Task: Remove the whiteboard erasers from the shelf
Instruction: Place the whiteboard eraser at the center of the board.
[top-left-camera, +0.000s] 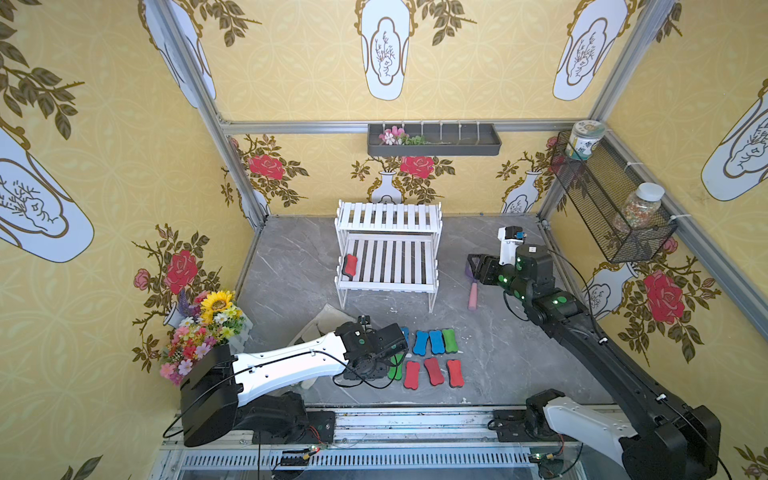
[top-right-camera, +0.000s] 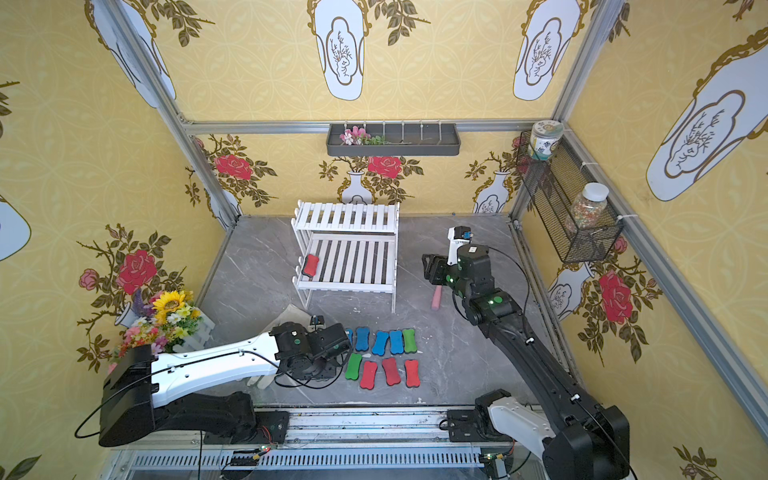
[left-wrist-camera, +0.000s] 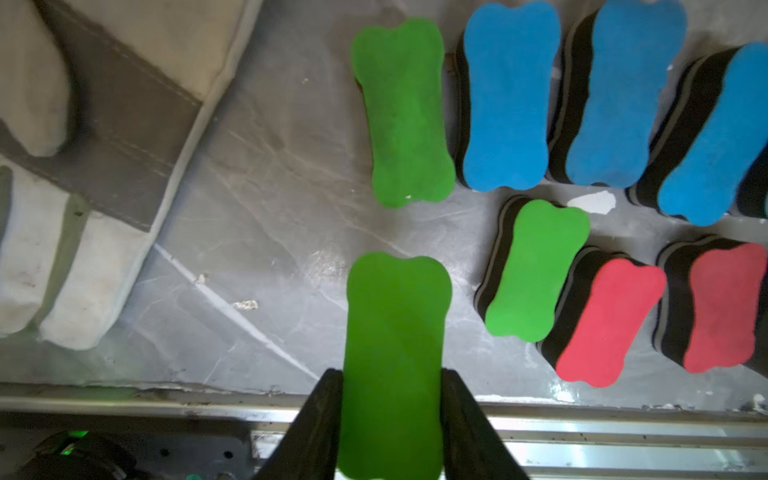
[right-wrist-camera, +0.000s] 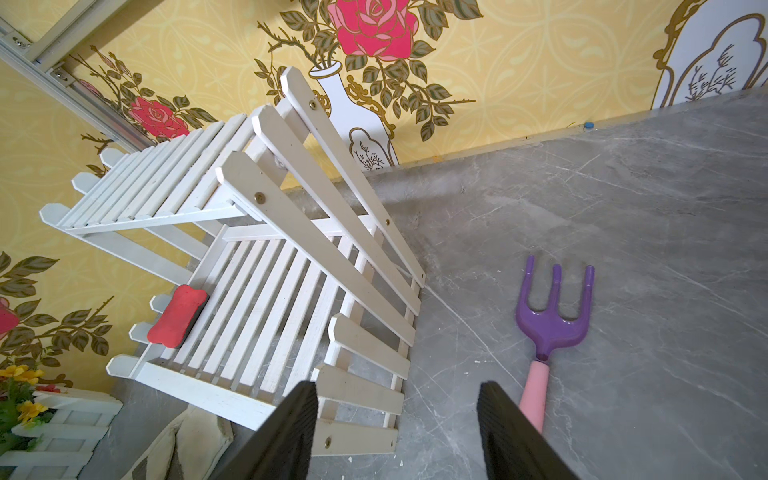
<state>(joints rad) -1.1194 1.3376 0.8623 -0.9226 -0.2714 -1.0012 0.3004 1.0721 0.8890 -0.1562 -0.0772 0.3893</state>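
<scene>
Your left gripper (left-wrist-camera: 392, 374) is clamped narrow on a green eraser (left-wrist-camera: 395, 316). The fingers (left-wrist-camera: 320, 415) pinch its long sides, and the bone-shaped end pokes out past the tips. I can't tell whether its felt touches the table (left-wrist-camera: 257, 216).

Watch the neighbours. Another green one (left-wrist-camera: 403, 112) lies straight ahead of the tips and a third (left-wrist-camera: 536, 270) just off to one side, with reds and blues beyond. Let go from height and that light, springy foam may bounce, tip onto its dark felt edge and knock the row. Off the opposite finger lies a soft, seamed cloth glove (left-wrist-camera: 104, 124), well apart.

Your right gripper (right-wrist-camera: 399, 388) hangs wide, with nothing between the ribbed pads (right-wrist-camera: 291, 428). The fork (right-wrist-camera: 550, 316), glossy purple tines and pink handle, lies well below one finger. Sweep that way and you'll pass over it.

The shelf (right-wrist-camera: 249, 291) stands ahead of the other finger: painted white slats with gaps, on thin legs. The one red eraser (right-wrist-camera: 178, 316) on it seems propped against the far end rail of the lower tier. I reckon that reach is awkward. Catch the upper tier and the rack may slide; nudge the eraser and it may drop off the end.
</scene>
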